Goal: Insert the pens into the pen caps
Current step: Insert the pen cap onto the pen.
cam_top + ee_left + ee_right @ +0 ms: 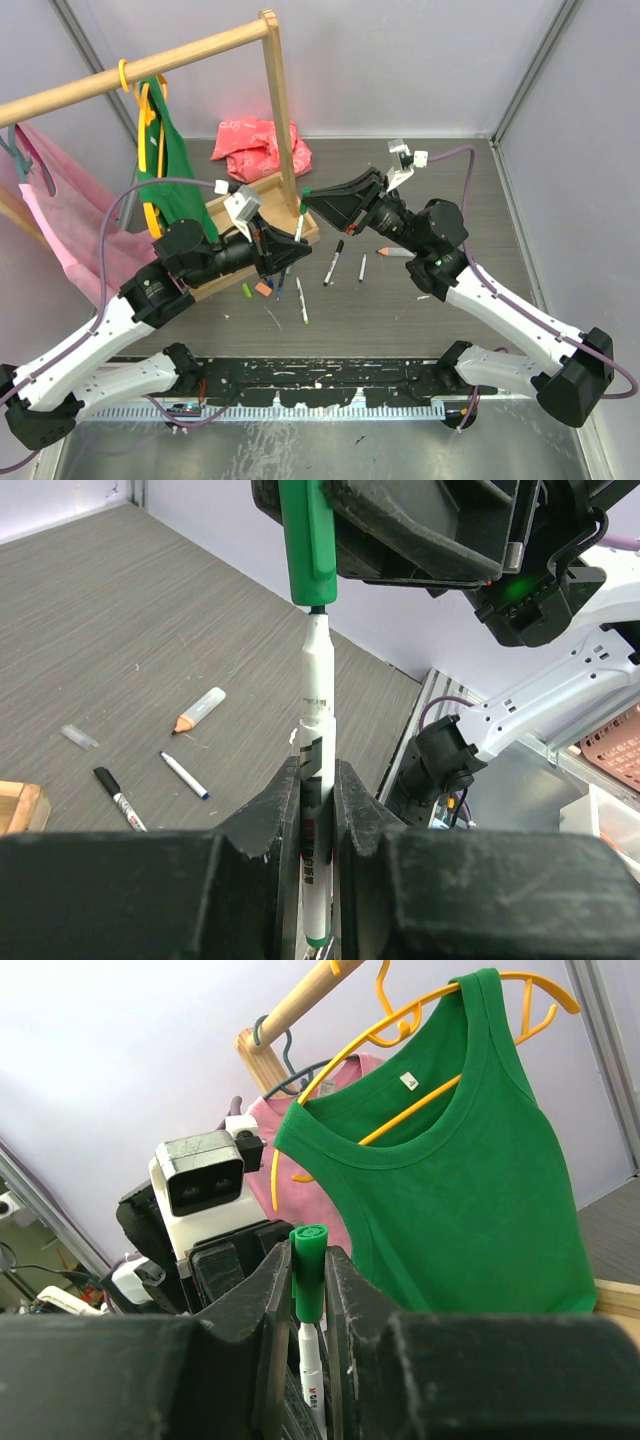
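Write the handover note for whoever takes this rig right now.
Left pincer: shut on a white pen, upright.
Right pincer: shut on the green cap, above it.
Pen tip at the cap's mouth, not pushed home.
Done: the black pen on the table is capped.
To do: seat it, then cap the other loose pens on the table; loose caps lie there too.

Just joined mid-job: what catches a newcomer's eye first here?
At centre, in mid-air, the left tool clamps a white pen, its tip at the mouth of the green cap gripped by the right tool. Behind them to the left, a green tank top hangs from a wooden rack.
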Controlling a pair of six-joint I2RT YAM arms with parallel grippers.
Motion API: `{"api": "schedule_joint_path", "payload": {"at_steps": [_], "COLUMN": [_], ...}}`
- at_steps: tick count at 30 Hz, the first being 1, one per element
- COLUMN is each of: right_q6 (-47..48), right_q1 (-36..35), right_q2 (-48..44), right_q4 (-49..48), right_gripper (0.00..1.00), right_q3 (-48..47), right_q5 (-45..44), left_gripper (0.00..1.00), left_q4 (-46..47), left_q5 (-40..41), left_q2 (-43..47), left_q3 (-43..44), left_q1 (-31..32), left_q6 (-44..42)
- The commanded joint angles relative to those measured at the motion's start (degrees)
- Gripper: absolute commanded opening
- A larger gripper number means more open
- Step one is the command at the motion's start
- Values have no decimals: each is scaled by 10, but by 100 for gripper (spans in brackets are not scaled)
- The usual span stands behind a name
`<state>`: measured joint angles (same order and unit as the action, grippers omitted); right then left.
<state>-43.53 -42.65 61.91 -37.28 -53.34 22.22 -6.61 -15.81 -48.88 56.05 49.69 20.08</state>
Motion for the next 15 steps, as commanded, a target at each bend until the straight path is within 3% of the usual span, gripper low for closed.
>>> {"api": "schedule_joint_path", "payload": {"at_steps": [1, 15], "right_q6": [-6, -17], "right_q1": [-4, -12], "right_q2": [0, 11], "right_q4": [-29, -28], "right_gripper": [0, 0], "right_q3": [-17, -16], "right_q5": [13, 42], "left_gripper": [0, 0], "left_q4": [38, 41], "left_q5": [5, 12], "left_q2": [16, 13], "left_q3": [0, 2], "left_q1": [-2, -3], "left_q6": [-7, -8]}}
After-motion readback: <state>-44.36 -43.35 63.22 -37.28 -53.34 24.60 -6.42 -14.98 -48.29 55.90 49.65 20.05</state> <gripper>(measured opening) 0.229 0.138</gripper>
